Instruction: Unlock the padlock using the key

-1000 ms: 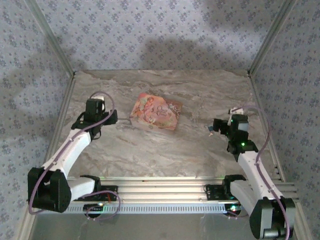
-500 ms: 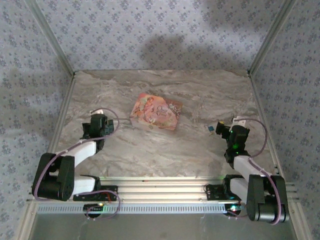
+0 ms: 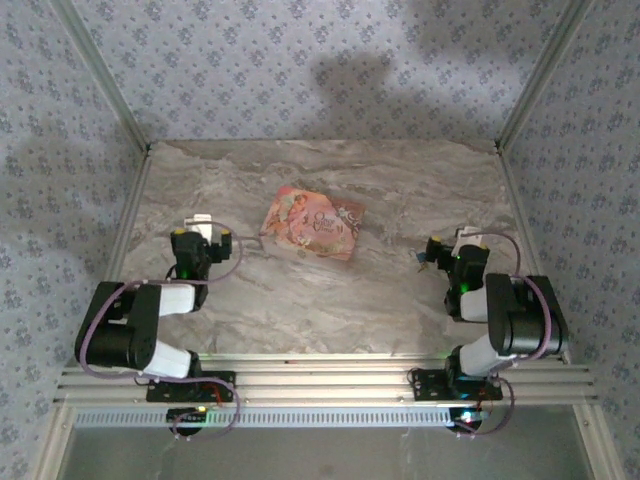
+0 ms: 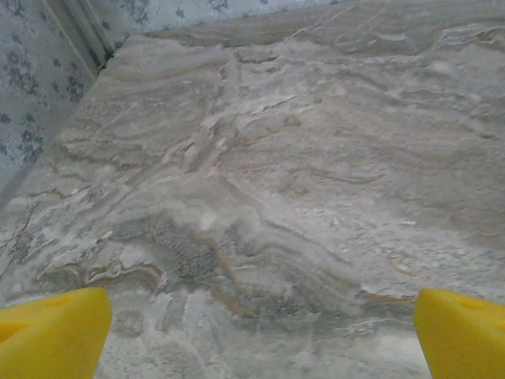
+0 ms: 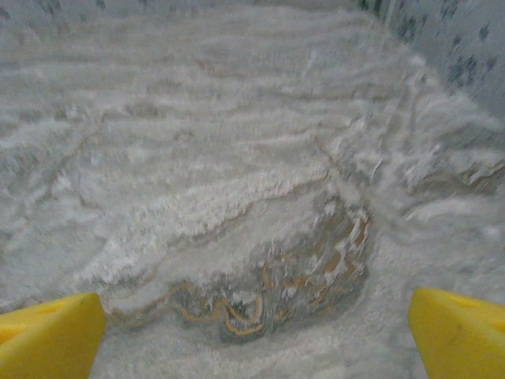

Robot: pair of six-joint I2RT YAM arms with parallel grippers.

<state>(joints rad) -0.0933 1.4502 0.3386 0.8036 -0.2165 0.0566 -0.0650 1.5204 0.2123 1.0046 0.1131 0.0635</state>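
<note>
Low and folded, left gripper (image 3: 203, 241) at lower left, right gripper (image 3: 452, 246) at lower right, both spread wide over the table (image 3: 300, 300) and gripping nothing, still moving, with the key (image 3: 421, 258) lying loose just left of the right gripper, handy for grasping.

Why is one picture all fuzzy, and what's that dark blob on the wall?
Right wrist view: the marble table looks smeared and soft. Left wrist view: the marble is crisper. Top view: the blob is a shadow on the flowered back wall.
</note>
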